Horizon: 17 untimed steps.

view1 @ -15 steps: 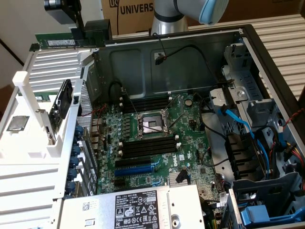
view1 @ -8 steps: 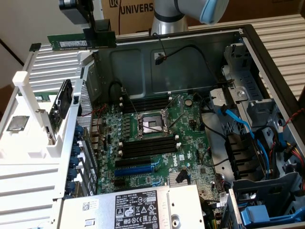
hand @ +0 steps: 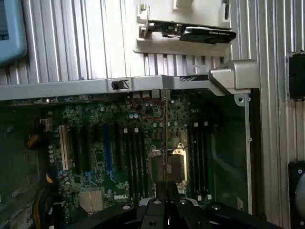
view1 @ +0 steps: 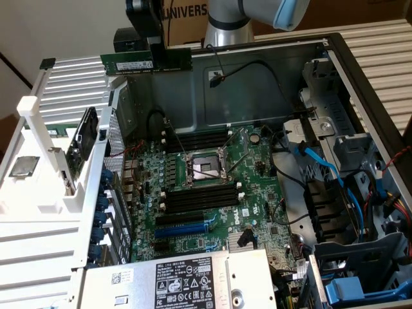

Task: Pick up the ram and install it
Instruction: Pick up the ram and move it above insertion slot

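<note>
Ext view, near edge: power supply (view1: 187, 280) w/ label, then motherboard (view1: 206, 187) inside the open PC case (view1: 360, 84), CPU socket (view1: 205, 168) mid-board w/ black memory slots (view1: 196, 199) on both sides. At the case's far wall, above its rim, gripper (view1: 156, 61) has jaws clamped on the ram (view1: 129, 64), held level, well above the board. Wrist view: ram (hand: 165, 138) seen edge-on as a thin strip running out from the jaws, over the socket area.
</note>
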{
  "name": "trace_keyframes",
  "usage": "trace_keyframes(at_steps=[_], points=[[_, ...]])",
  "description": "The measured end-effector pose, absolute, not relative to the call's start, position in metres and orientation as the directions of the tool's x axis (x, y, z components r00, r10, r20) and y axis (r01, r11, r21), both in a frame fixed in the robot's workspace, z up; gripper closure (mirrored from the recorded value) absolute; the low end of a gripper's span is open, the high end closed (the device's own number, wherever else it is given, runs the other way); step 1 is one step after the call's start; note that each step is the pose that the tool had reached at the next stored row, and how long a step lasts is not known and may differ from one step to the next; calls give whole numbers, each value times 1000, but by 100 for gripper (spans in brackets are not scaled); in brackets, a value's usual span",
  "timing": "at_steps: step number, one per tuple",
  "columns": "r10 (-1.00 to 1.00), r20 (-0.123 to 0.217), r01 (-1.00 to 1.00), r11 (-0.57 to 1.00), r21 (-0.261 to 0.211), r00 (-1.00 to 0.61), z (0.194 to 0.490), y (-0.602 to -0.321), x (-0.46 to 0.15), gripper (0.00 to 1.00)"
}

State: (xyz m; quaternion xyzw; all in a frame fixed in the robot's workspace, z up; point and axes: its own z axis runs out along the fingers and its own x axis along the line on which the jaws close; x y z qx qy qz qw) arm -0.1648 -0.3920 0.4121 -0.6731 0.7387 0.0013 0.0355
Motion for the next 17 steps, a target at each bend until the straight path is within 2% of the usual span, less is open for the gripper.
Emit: trace_keyframes(at_steps=[11, 17], points=[[-995, -47, -994, 91, -59, -88, 396, -392, -135, 88], [-995, -47, -994, 90, -61, -87, 389, -403, -135, 88]])
